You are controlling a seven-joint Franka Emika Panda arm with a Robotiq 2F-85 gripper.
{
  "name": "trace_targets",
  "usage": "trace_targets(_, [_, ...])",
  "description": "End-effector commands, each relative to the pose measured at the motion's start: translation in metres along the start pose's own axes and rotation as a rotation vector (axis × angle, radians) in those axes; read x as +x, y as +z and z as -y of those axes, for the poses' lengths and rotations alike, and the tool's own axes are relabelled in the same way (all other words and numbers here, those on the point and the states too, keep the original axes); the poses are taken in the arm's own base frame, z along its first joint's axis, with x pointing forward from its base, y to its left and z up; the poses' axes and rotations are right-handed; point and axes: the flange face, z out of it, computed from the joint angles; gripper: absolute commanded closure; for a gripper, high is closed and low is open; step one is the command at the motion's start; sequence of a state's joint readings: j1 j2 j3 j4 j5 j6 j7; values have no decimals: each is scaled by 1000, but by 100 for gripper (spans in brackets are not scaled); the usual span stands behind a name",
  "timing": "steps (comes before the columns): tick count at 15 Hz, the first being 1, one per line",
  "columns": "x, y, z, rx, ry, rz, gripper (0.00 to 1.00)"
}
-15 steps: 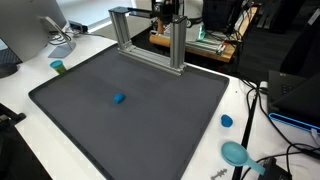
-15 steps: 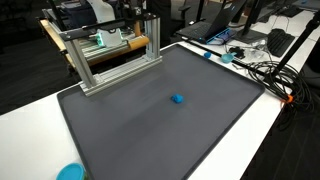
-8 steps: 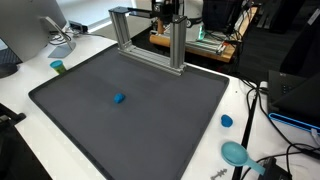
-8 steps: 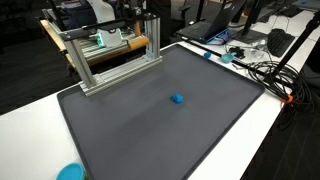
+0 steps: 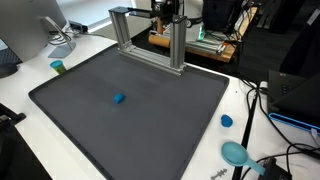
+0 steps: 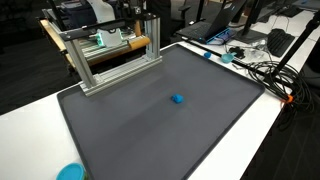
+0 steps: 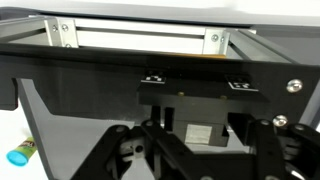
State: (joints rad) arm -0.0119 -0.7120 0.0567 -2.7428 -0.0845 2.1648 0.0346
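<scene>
My gripper (image 5: 166, 12) hangs at the back of the table, just behind and above the aluminium frame (image 5: 150, 38), and shows dark and small in both exterior views. In the wrist view only its black linkage (image 7: 200, 150) fills the bottom edge; the fingertips are out of frame, so how the jaws stand is hidden. Nothing shows between them. The frame's top bar (image 7: 140, 38) runs across that view close ahead. A small blue object (image 5: 118, 98) (image 6: 177, 99) lies alone on the grey mat (image 5: 150, 130), well away from the gripper.
A teal cup (image 5: 57, 67) (image 7: 20, 155) stands on the white table off one side of the mat. A blue lump (image 5: 226, 121) and a teal scoop (image 5: 236, 152) (image 6: 68, 172) lie off the opposite side. Cables (image 5: 265, 100), a monitor (image 5: 30, 30) and equipment ring the table.
</scene>
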Motion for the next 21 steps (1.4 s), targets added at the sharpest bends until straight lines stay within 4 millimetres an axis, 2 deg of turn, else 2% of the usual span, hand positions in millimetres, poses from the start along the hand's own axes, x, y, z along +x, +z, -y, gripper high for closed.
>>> trace_targets(1, [-4,2,5,-57,-17,36,55])
trace_targets(3, [-3,1,5,-74,-23,32,67])
trace_targets(4, [-7,3,7,-73,-27,28,69])
trace_targets(9, [1,0,8,-56,-8,-15,69])
trace_targets(14, [29,-6,11,-63,68,-67,69])
trace_targets(17, [29,-3,12,-108,59,-2,69])
trace_targets(21, [29,-10,-2,-86,1,98,69])
